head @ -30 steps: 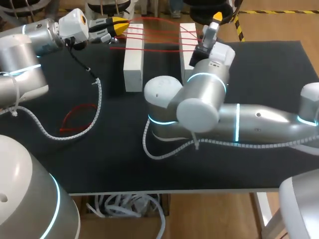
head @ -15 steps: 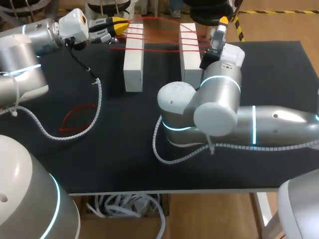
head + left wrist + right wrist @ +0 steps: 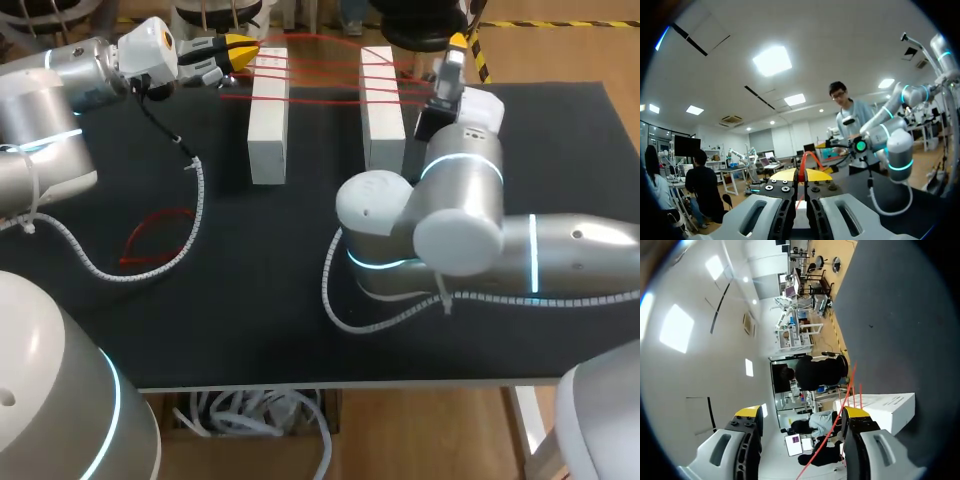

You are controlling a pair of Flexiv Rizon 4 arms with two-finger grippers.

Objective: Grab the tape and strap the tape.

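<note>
Left end effector [image 3: 801,175] clamped on the red tape [image 3: 803,161] strung across two white blocks [image 3: 267,130] on the bench [image 3: 240,300], right end effector [image 3: 802,412] spread apart beside a strand, block print illegible

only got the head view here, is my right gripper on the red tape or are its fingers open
Observer: Open. In the right wrist view the right gripper has its fingers spread wide, nothing pinched.
Operator: so where's the tape
Observer: A strand of red tape runs through the gap, close beside one finger. I can't tell if it touches.
Operator: and the left one
Observer: The left wrist view shows the left gripper closed on a red strand, which arcs up just ahead of the tips.
</note>
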